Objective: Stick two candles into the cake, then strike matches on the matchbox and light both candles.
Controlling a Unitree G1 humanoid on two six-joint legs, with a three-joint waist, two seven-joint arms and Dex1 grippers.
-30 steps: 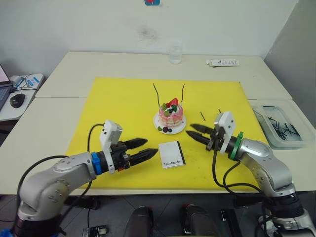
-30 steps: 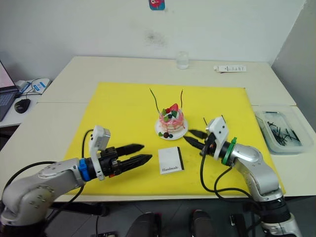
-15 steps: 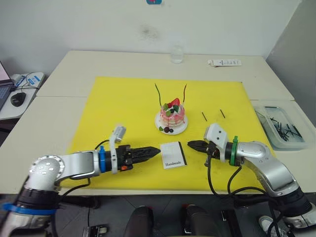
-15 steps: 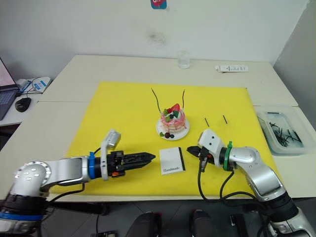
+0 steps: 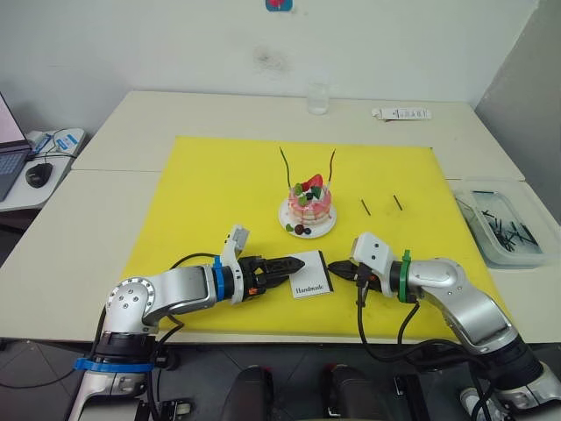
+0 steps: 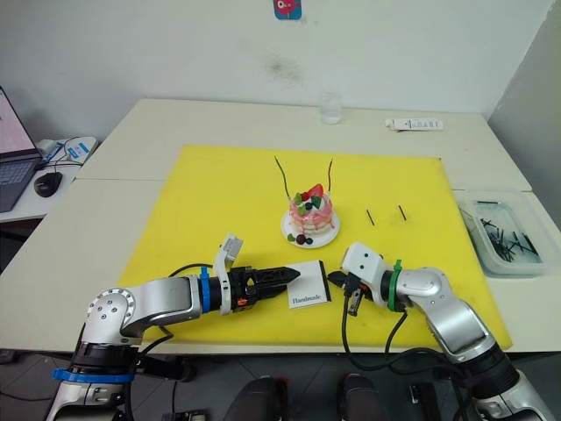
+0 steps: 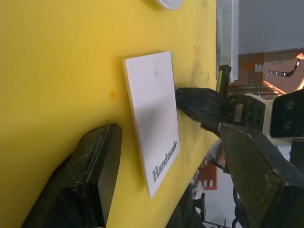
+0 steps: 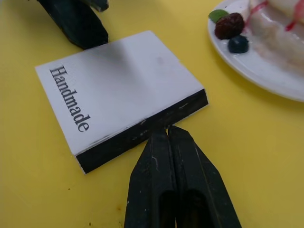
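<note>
Nearest the front edge of the desk [image 5: 105,228], on the yellow mat [image 5: 219,193], lies one matchbox [image 5: 308,273], flat, its "Handmade" face up and its black striking strip turned toward the right end effector [image 5: 337,271]. That end effector has its two fingers pressed together, the tips touching the strip edge of the box. The left end effector [image 5: 295,261] comes in from the other side with its fingers parted, at the middle of the box's left edge, right at the box without gripping it.

Just behind the matchbox stands one cake [image 5: 308,203] on its white plate, near the middle of the mat, with two candles in it: the green candle [image 5: 286,167] and the dark red candle [image 5: 330,165], both upright.

Two matches [image 5: 364,207] lie loose on the mat toward its right edge, apart from each other.

At the right edge of the desk a clear tray [image 5: 529,250] holds more dark sticks, too many and too small to count.

One glass [image 5: 316,98] and one white remote [image 5: 401,113] sit along the far edge
</note>
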